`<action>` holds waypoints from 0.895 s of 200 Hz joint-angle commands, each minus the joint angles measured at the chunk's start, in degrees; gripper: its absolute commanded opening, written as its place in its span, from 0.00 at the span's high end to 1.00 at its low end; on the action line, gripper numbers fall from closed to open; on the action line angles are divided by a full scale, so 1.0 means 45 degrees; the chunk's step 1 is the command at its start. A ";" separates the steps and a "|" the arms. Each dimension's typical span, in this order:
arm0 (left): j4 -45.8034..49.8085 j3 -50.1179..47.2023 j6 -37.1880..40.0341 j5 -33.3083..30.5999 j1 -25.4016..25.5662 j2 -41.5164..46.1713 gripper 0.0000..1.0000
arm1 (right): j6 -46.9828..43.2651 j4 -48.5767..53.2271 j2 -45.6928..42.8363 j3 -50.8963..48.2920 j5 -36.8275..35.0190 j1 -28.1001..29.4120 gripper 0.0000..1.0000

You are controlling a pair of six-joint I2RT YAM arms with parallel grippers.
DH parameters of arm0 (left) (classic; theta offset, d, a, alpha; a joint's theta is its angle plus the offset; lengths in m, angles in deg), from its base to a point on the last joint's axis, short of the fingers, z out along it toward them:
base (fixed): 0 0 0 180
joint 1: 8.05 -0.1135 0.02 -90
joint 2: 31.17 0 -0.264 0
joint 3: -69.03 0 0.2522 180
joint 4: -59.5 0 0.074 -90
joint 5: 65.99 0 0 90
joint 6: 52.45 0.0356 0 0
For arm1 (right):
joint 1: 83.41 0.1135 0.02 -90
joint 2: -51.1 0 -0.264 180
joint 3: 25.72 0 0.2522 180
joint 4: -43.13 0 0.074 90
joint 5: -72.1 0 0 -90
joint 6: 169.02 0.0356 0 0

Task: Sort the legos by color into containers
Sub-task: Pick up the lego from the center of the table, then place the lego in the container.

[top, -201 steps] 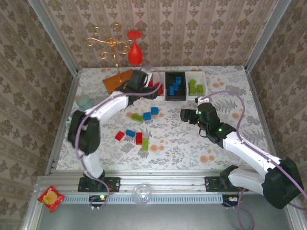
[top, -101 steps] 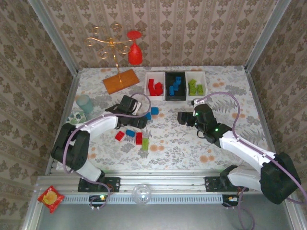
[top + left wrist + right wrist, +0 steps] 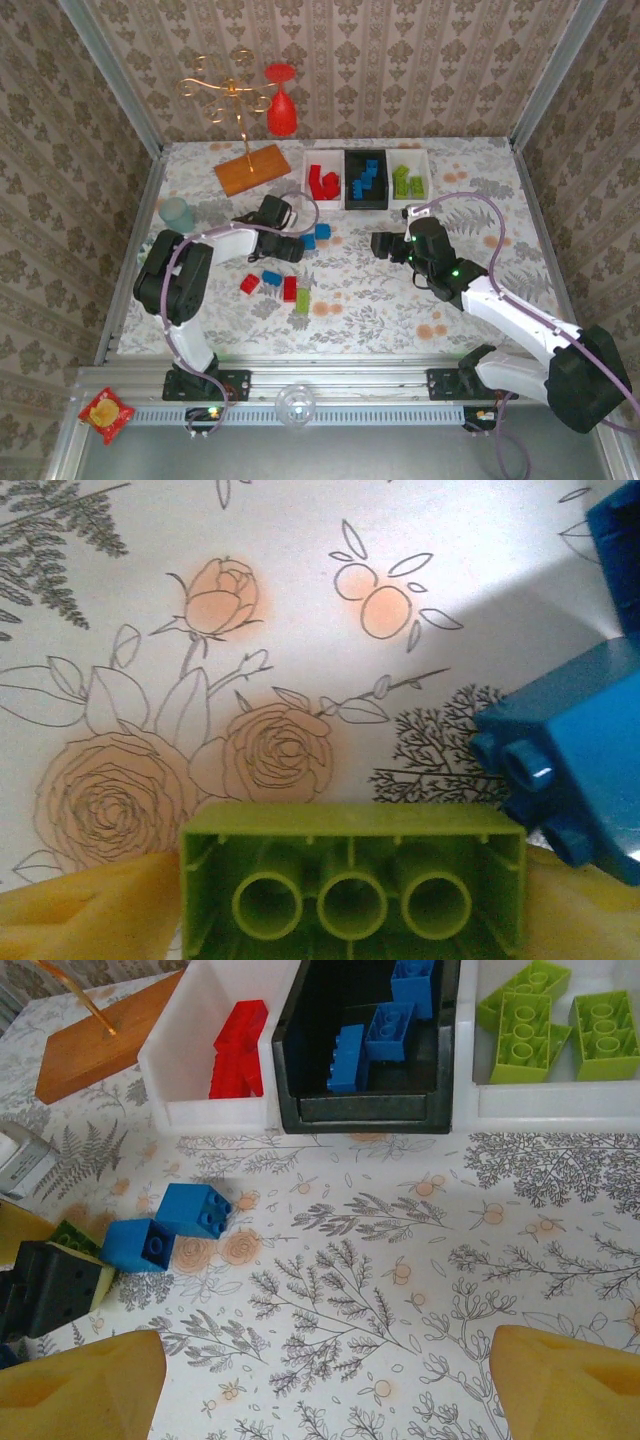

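Observation:
My left gripper (image 3: 286,247) is low on the table, its yellow fingers (image 3: 90,910) against both ends of a lime green lego (image 3: 352,880) that shows its hollow underside. Two blue legos (image 3: 570,770) lie just right of it. Loose red (image 3: 290,289), blue (image 3: 271,278) and green (image 3: 302,300) legos lie nearer the front. At the back stand a white container (image 3: 306,185) with red legos, a black container (image 3: 366,205) with blue ones and a white container (image 3: 428,180) with green ones. My right gripper (image 3: 330,1380) hovers open over bare table, with nothing between its fingers.
An orange wooden board (image 3: 252,168) with a gold stand (image 3: 232,95) and a red wine glass (image 3: 281,105) stands at the back left. A pale green cup (image 3: 177,213) sits near the left wall. Patterned walls close in three sides.
My left arm came back from the red tray down to the table, and its jaws have narrowed onto the green lego. The right arm has hardly moved.

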 commanded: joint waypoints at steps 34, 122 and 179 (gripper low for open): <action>-0.1516 -0.0653 -0.0436 -0.1149 0.0150 0.0794 0.42 | 0.0031 0.0147 -0.0150 -0.0111 -0.0306 0.0076 0.14; -0.4052 0.3773 -0.0119 -0.0079 0.3184 -0.0879 0.42 | 0.1237 0.0847 -0.2757 -0.1256 -0.3112 -0.1109 0.11; -0.4170 0.9172 0.0459 0.0627 0.3802 -0.5060 0.41 | 0.1436 0.2013 -0.3938 -0.1465 -0.3234 -0.1479 0.10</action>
